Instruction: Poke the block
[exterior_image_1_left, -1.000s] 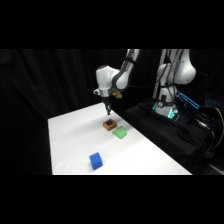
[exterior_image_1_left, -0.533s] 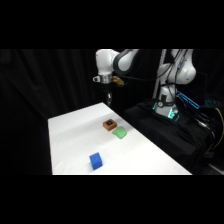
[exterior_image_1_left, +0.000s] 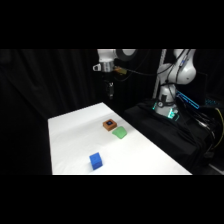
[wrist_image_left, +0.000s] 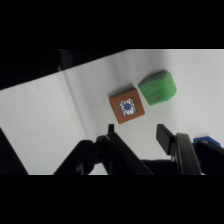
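The block (exterior_image_1_left: 110, 124) is a small brown-orange cube with a dark square mark on top, resting toward the far end of the white table (exterior_image_1_left: 75, 135). In the wrist view the block (wrist_image_left: 127, 106) lies well below and ahead of the fingertips. My gripper (exterior_image_1_left: 111, 91) hangs high above the table's far edge, clear of the block. Seen from the wrist, the gripper (wrist_image_left: 138, 134) is open, its two black fingers (wrist_image_left: 113, 133) apart with nothing between them.
A flat green block (exterior_image_1_left: 119, 132) lies right beside the brown-orange one, also showing in the wrist view as the green block (wrist_image_left: 157, 87). A plain blue cube (exterior_image_1_left: 96, 160) sits near the table's front. The arm's base (exterior_image_1_left: 167, 100) and dark equipment stand at the right.
The gripper has risen from just above the block to high over the table's far edge. The block and the other cubes have stayed in place.
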